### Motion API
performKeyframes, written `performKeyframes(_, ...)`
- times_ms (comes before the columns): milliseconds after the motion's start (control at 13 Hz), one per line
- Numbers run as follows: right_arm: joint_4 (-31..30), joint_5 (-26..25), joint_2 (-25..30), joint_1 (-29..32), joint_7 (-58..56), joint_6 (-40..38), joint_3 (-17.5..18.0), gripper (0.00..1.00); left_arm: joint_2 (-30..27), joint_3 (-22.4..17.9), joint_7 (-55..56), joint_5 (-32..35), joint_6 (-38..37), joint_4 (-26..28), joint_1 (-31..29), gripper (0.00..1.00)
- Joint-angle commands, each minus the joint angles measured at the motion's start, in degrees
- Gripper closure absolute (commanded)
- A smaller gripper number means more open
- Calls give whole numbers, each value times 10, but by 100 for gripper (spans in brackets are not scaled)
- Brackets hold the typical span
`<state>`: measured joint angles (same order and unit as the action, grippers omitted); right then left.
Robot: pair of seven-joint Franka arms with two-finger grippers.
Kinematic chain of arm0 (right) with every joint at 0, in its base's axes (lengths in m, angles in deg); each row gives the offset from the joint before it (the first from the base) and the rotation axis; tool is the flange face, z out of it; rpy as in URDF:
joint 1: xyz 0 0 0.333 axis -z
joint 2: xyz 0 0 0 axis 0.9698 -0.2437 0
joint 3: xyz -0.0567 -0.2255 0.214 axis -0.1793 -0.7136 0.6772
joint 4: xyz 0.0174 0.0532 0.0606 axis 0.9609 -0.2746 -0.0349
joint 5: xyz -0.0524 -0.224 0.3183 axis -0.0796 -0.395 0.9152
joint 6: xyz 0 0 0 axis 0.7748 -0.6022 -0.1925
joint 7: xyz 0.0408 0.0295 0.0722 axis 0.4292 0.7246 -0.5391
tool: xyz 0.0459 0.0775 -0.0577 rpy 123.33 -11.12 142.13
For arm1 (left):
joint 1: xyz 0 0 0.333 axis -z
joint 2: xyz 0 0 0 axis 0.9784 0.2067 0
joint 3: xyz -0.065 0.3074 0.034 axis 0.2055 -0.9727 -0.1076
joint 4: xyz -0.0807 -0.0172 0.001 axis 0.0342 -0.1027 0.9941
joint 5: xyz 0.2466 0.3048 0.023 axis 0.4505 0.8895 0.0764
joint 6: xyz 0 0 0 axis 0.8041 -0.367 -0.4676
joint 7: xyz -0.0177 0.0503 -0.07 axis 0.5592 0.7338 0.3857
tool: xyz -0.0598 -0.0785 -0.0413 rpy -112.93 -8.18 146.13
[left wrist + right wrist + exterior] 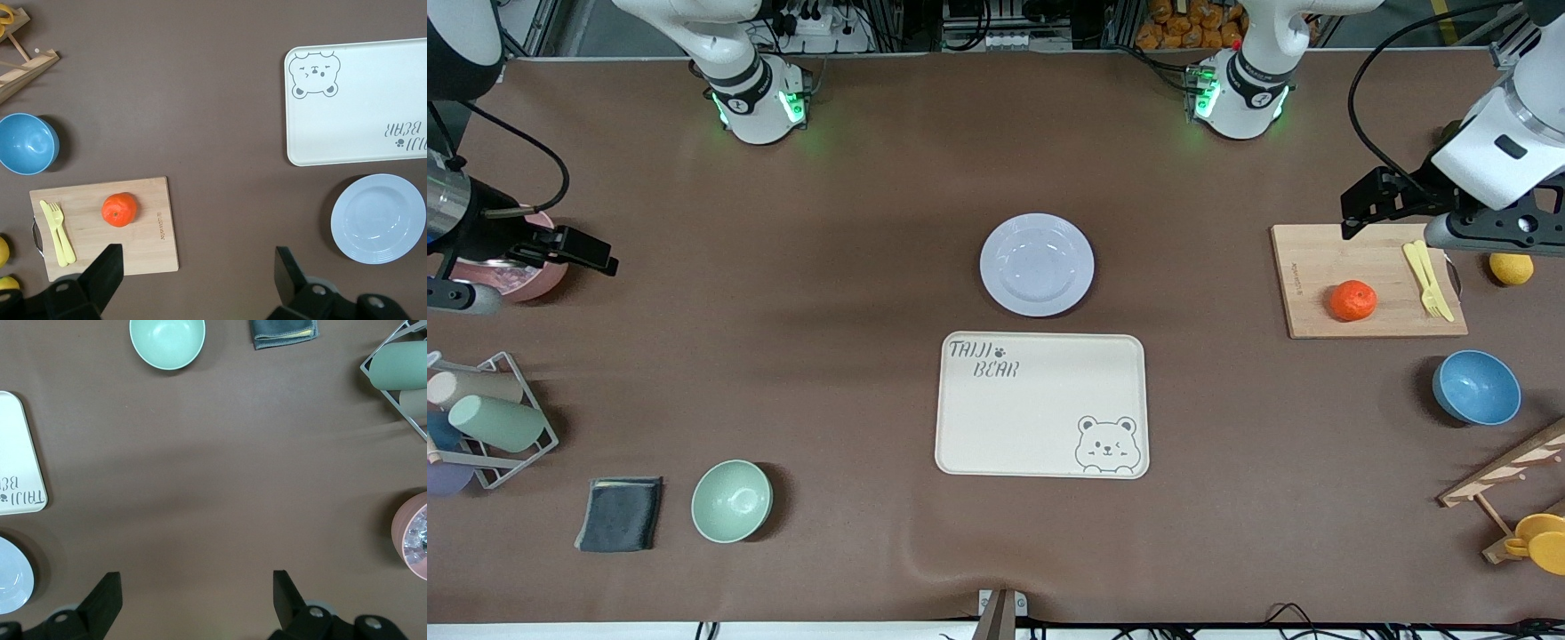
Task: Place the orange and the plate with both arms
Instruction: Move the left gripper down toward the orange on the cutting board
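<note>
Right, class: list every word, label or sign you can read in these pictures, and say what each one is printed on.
"TAIJI BEAR", with a small paw print after TAIJI: on the cream tray, at the corner diagonally across from its winking bear drawing.
A small line of print along the edge of the wooden cutting board that faces the plate: too small to read.
Nothing else carries readable text.

- The pink bowl [525, 280] is mostly hidden under the right arm, and the right wrist view's edge cuts it off too.
- The lemon [1511, 268] sits half tucked under the left gripper [1356, 213].
- The plate [10, 574] is only a sliver in the right wrist view.
- The cup rack [494, 427] runs off the front view's edge.
</note>
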<state>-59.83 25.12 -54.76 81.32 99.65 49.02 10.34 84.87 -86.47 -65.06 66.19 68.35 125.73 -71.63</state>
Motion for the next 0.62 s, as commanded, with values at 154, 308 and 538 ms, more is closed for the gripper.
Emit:
performKeyframes(154, 10, -2, -4, 4, 1, -8, 5, 0, -7, 2, 11, 15, -11, -6, 2, 0)
performKeyframes(308, 10, -2, -4, 5, 1, -9, 5, 0, -3, 3, 16, 21, -11, -6, 6, 0)
performKeyframes(538, 7, 32, -6, 16, 1, -9, 4, 0, 9, -2, 18, 27, -18, 4, -5, 0)
